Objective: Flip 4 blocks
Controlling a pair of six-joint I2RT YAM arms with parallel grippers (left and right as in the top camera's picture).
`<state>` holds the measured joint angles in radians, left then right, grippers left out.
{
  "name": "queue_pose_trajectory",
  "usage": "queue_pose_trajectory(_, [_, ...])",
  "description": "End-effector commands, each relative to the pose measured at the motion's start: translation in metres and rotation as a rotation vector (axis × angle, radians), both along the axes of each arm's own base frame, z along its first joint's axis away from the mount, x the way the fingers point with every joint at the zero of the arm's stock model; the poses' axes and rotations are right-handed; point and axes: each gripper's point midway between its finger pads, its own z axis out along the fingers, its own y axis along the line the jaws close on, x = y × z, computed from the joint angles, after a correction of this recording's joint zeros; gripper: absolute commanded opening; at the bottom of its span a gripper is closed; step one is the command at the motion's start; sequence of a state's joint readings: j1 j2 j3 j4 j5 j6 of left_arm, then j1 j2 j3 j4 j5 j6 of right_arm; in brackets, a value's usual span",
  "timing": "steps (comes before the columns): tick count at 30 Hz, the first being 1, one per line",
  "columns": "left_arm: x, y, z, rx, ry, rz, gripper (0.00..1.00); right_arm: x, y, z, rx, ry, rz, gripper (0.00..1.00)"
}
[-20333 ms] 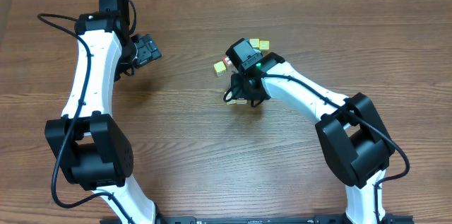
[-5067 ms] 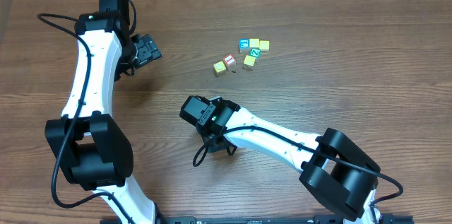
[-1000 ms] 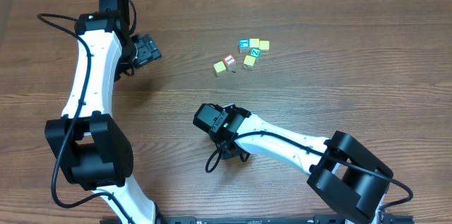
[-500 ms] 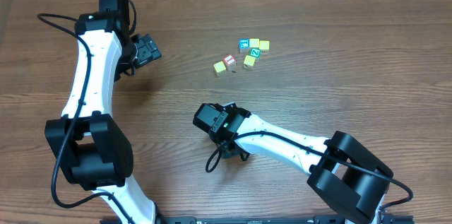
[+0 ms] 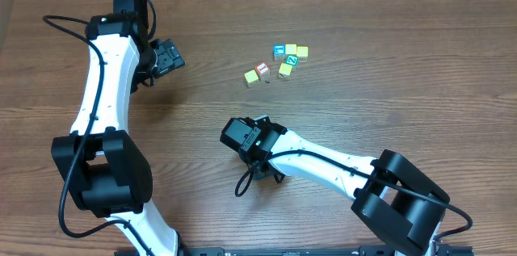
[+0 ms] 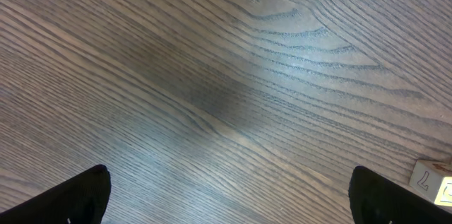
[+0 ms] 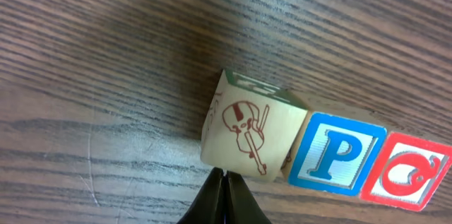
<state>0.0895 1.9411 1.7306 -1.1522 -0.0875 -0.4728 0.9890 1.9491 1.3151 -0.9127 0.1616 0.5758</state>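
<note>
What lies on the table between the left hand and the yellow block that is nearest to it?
Nothing. In the overhead view only bare table runs from the open left hand to the yellow block.

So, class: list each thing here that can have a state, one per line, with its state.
left pincer: open, empty.
right pincer: shut, empty, tips at violin block's edge.
violin block: tilted, touching P block.
P block: flat, P face up.
red block: flat, red-bordered face up, against P block.
</note>
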Motion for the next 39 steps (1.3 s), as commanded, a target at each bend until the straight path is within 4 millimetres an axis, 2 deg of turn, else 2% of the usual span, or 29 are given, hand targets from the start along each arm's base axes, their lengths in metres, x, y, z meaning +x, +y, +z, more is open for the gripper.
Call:
queue_pose_trajectory(1, [0.003, 0.003, 0.012, 0.009, -0.035, 0.018, 1.0, -0.004, 0.01, 0.015, 0.067, 0.025, 0.004, 0.04])
queue_pose_trajectory(4, [0.003, 0.003, 0.012, 0.009, -0.035, 0.018, 1.0, -0.006, 0.034, 0.035, 0.166, 0.061, 0.045, 0.04])
queue_pose_trajectory(7, [0.003, 0.003, 0.012, 0.009, -0.035, 0.018, 1.0, 0.001, 0.053, 0.054, 0.236, 0.041, 0.06, 0.04])
queue_pose_trajectory(11, [0.003, 0.003, 0.012, 0.009, -0.035, 0.018, 1.0, 0.015, 0.069, 0.058, 0.29, -0.016, 0.064, 0.04])
queue_pose_trajectory(15, [0.003, 0.003, 0.012, 0.009, -0.035, 0.018, 1.0, 0.022, 0.062, 0.038, 0.218, -0.039, 0.051, 0.04])
queue_pose_trajectory(18, [0.003, 0.003, 0.012, 0.009, -0.035, 0.018, 1.0, 0.02, 0.056, 0.02, 0.164, -0.017, 0.067, 0.04])
queue_pose_trajectory(20, [0.003, 0.003, 0.012, 0.009, -0.035, 0.018, 1.0, 0.019, 0.051, 0.014, 0.136, -0.01, 0.064, 0.04])
queue_pose_trajectory(28, [0.003, 0.003, 0.012, 0.009, -0.035, 0.018, 1.0, 0.025, 0.03, 0.013, 0.033, -0.055, 0.05, 0.04])
queue_pose_trajectory(39, [0.003, 0.003, 0.012, 0.009, -0.035, 0.018, 1.0, 0.026, 0.022, 0.013, -0.003, -0.063, 0.047, 0.04])
